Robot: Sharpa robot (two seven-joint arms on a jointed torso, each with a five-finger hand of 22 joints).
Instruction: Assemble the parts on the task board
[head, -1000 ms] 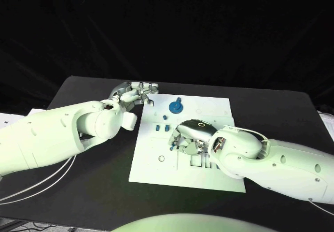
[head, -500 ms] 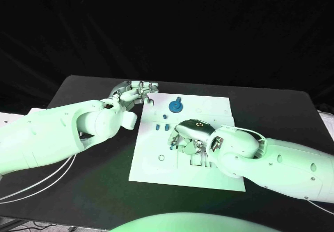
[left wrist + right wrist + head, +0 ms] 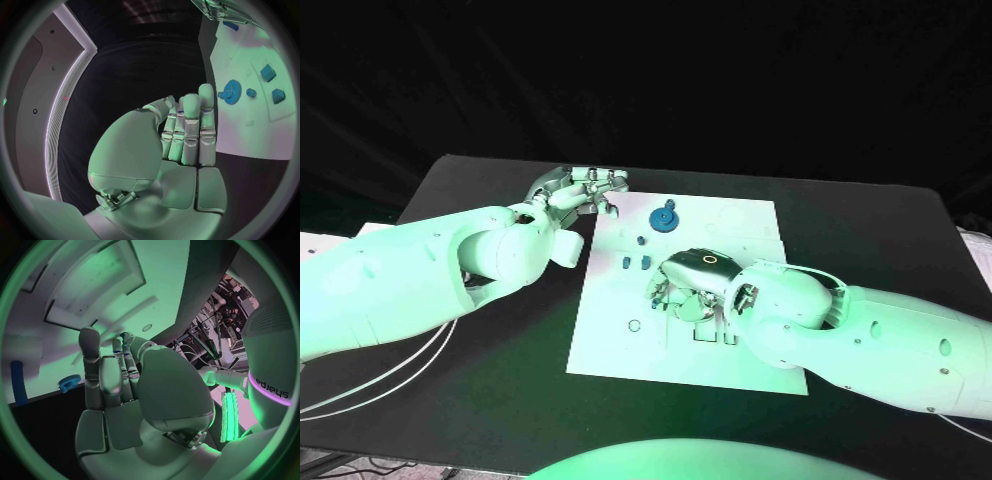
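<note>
Now our surface (image 3: 473,190) carries the board (image 3: 625,345); our right hand (image 3: 687,285) works over its middle, grip hidden from us. Our left hand (image 3: 574,192), fingers together and empty, waits beside the far corner, nearer the gear (image 3: 666,219).

readable text: we read one word, "sharpa" or close to it, letters uncertain
where: on the white arm (image 3: 270,375) at 3 o'clock in the right wrist view, just above a purple band
task board (image 3: 733,218): we make out no legible markings
</note>
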